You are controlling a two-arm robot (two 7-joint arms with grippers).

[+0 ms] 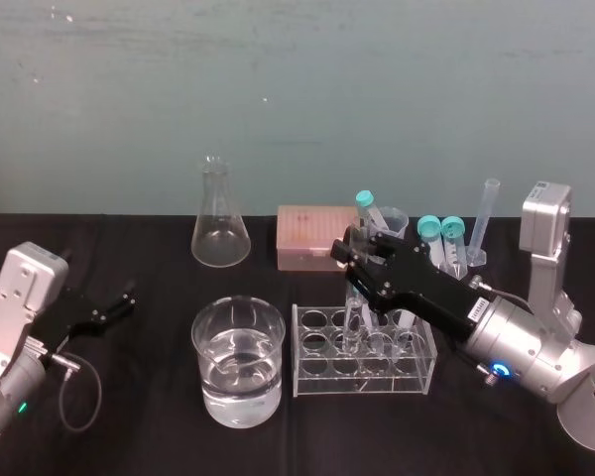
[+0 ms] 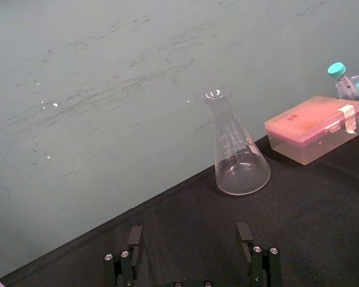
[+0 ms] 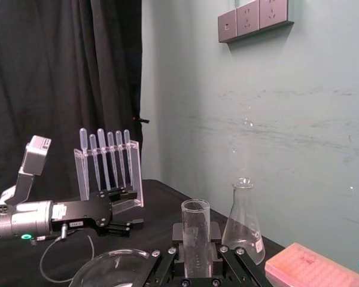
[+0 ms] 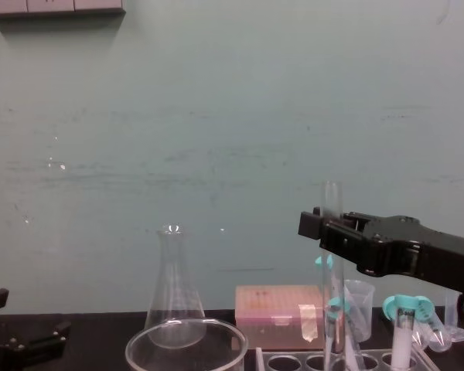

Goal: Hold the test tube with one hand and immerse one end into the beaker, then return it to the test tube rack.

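Fingers (image 3: pixel 215 232) clasping test tube (image 1: pixel 352 319) above rack (image 1: pixel 307 383), right gripper (image 1: pixel 349 263); left gripper (image 1: pixel 127 297) parked

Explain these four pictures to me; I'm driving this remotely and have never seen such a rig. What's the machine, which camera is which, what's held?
It is a two-armed robot at a black table. One picture looks down from its head, one looks across from its chest, and one comes from each wrist. On the table: a beaker with clear liquid, a test tube rack, a flask, a pink box and teal-capped tubes. The right gripper has its fingers around the test tube, whose lower end hangs over the rack. The left gripper rests open at the table's left, holding nothing.
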